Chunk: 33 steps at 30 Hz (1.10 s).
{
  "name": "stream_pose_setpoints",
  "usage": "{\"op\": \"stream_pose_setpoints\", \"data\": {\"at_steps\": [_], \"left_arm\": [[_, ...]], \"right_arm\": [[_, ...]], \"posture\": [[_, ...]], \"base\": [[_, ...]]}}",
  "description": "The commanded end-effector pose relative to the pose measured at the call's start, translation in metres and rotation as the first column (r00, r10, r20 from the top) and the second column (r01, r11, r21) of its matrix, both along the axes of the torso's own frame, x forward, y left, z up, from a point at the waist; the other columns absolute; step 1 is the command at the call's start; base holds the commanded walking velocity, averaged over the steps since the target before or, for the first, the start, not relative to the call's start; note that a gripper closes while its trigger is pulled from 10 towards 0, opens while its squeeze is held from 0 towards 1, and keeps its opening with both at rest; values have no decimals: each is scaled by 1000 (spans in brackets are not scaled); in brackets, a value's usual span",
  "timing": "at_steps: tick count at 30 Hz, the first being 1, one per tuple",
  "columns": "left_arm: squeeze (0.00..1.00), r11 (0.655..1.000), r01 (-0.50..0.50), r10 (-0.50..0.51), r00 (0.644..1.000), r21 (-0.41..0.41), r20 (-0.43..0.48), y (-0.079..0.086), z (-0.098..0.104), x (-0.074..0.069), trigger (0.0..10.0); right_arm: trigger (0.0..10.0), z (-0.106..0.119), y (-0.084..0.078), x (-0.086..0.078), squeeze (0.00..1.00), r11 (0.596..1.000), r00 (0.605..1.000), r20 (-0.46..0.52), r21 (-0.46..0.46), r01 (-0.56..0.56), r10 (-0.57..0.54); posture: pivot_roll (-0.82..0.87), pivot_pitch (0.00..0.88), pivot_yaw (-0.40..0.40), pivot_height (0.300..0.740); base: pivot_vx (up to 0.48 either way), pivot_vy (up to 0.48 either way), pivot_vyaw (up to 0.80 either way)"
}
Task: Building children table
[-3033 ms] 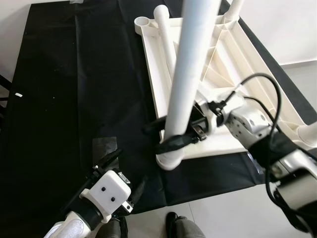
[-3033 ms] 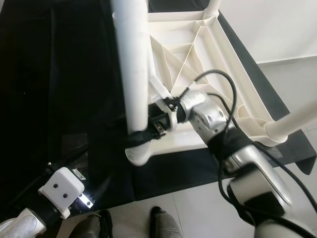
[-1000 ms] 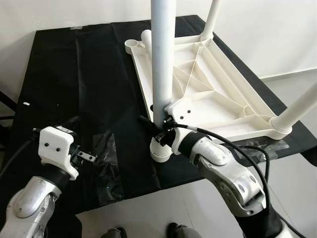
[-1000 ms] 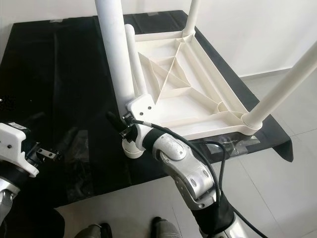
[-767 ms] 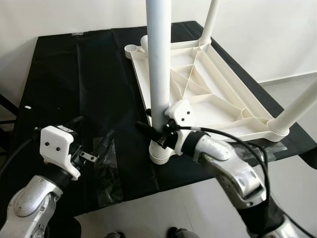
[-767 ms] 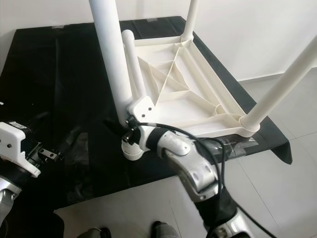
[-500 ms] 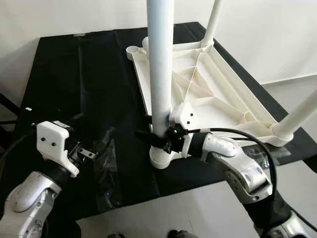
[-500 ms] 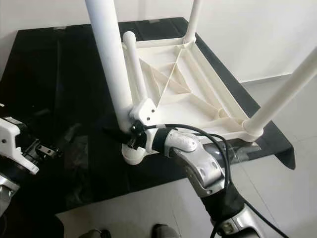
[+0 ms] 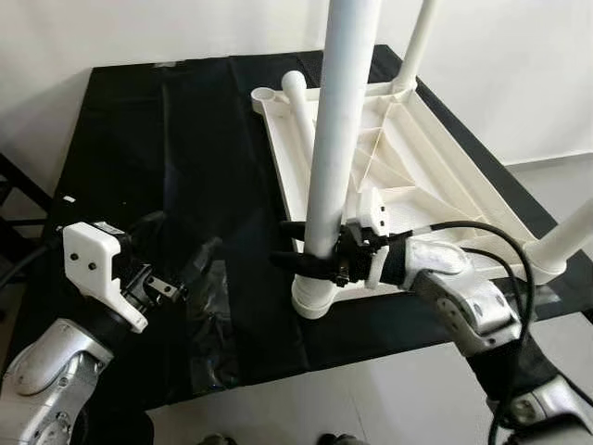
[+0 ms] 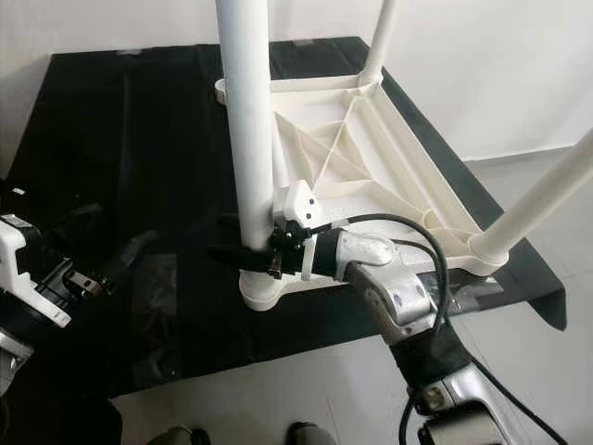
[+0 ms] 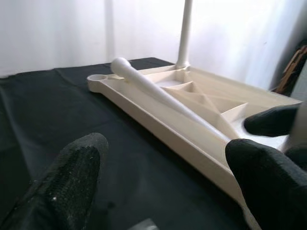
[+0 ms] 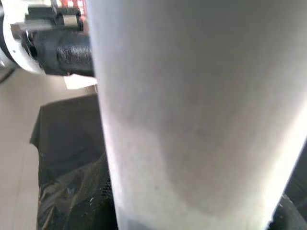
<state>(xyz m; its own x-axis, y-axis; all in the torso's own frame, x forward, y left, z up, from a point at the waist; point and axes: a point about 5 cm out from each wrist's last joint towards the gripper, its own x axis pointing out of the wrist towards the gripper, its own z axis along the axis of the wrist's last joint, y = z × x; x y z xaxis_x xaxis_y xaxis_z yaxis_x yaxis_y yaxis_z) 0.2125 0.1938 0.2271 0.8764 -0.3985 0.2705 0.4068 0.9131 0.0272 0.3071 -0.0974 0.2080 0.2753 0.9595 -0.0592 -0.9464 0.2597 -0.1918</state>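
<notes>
Right hand (image 9: 310, 248) clamped the upright leg (image 9: 336, 148) low, steadying it in the inverted tabletop (image 9: 435, 176)'s 7 o'clock socket; left hand (image 9: 176, 255) open, empty.

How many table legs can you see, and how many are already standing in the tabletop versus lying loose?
Standing legs: 3, near, far, right
Loose legs lying in the tabletop: 1
Total legs: 4
</notes>
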Motion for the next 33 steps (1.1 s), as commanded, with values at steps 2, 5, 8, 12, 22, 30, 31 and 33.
{"op": "stream_pose_setpoints", "data": {"at_steps": [2,5,8,12,22,30,31,33], "left_arm": [[0,999,36,-36,999,-19,5,1,6,-3,10000],[0,991,129,-129,991,-42,24,-1,16,-6,10000],[0,983,183,-183,983,-31,27,-5,20,-8,10000],[0,939,344,-343,939,-19,24,-17,26,-13,10000],[0,868,497,-497,868,6,10,-40,38,7,10000],[0,839,545,-545,838,7,20,-52,43,17,10000],[0,826,563,-563,826,0,19,-56,44,19,10000],[0,815,579,-579,815,-8,16,-59,45,21,10000]], "right_arm": [[10000,-31,-5,15,0,968,975,-48,-140,208,-216],[10000,-30,-11,38,0,808,814,-4,-129,576,-581],[10000,-29,-11,36,0,766,771,17,-105,634,-636],[10000,-30,2,17,0,761,762,42,-36,647,-646],[10000,-34,21,9,0,757,759,-80,63,650,-646],[10000,-27,23,7,0,745,758,-134,142,652,-638],[10000,-26,24,5,0,760,778,-148,166,628,-611],[10000,-25,24,2,0,782,805,-147,188,594,-575]], "posture": [[-90,173,-21,740],[-89,173,-26,740],[-89,173,-26,740],[-96,170,-25,740],[-107,156,-13,740],[-120,151,-4,740],[-120,150,-4,740],[-119,147,0,740]], "base": [[0,0,0],[0,0,0],[0,0,0],[0,0,0],[0,0,0],[0,0,0],[0,0,0],[0,0,0]]}}
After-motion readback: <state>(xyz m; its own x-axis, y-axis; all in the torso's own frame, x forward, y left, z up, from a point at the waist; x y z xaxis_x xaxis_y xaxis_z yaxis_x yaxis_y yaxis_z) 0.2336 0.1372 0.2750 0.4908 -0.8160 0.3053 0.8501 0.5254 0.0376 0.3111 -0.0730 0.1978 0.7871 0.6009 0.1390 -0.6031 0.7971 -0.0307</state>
